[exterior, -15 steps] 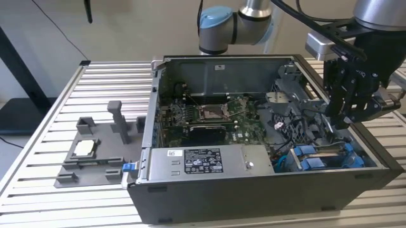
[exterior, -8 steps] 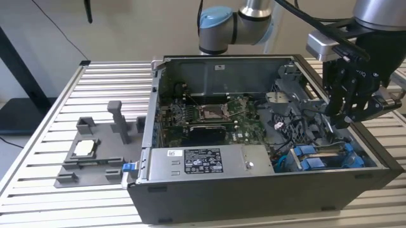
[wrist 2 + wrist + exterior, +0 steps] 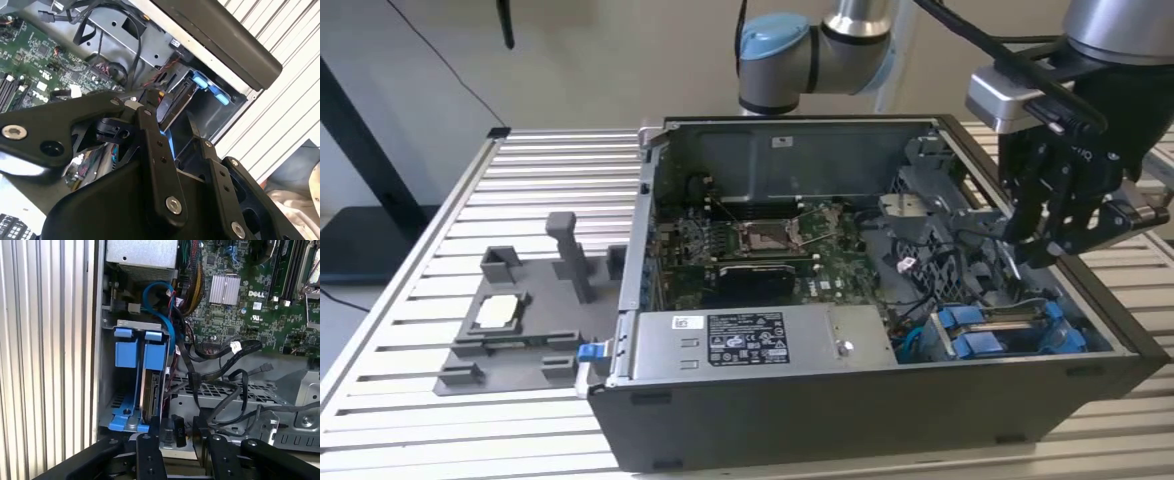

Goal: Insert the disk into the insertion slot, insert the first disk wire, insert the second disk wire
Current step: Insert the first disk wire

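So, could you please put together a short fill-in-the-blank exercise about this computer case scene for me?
1. The disk stands in the insertion slot, framed by a ___ plastic carrier.
2. In the exterior view, the gripper hangs near that view's ___ edge.
3. The grey holder sits on the table, to the exterior view's ___ of the computer case.

Missing words: blue; right; left.

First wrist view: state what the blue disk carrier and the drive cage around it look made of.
Blue disk carrier: likely moulded plastic, evenly bright blue with a soft satin sheen.
Drive cage: probably sheet steel, dull grey, with thin folded edges and punched holes; the exact metal cannot be told.
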Controlling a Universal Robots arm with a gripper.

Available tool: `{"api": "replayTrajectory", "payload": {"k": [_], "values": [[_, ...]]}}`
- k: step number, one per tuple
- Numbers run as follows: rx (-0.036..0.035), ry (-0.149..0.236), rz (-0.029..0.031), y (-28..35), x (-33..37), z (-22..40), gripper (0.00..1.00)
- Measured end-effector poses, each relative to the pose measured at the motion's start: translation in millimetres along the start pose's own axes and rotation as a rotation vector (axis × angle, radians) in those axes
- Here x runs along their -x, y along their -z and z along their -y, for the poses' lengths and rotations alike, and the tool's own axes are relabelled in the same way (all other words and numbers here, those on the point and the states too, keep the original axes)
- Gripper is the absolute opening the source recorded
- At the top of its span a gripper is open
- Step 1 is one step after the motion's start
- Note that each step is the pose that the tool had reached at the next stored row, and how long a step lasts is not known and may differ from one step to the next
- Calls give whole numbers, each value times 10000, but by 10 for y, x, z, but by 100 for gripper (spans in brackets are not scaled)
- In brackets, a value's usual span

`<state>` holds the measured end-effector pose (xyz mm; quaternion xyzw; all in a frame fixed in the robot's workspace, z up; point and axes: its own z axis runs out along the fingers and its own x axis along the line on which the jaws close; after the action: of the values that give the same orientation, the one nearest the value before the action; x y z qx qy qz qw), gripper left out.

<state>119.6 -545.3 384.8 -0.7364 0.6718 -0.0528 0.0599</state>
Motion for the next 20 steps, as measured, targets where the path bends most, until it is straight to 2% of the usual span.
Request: {"api": "replayTrajectory", "payload": {"k": [2, 3, 12, 13, 15, 16, 17, 20], "values": [[-90, 14, -8, -10, 0, -1, 40], [-111, 15, -9, -12, 0, -1, 40], [-112, 15, -8, -14, 0, -2, 40], [-112, 15, -9, -14, 0, -2, 38], [-112, 15, -9, -15, 0, -2, 25], [-112, 15, -8, -15, 0, -2, 25], [-112, 15, -9, -15, 0, -2, 20], [-112, 15, -9, -16, 0, -2, 19]]}}
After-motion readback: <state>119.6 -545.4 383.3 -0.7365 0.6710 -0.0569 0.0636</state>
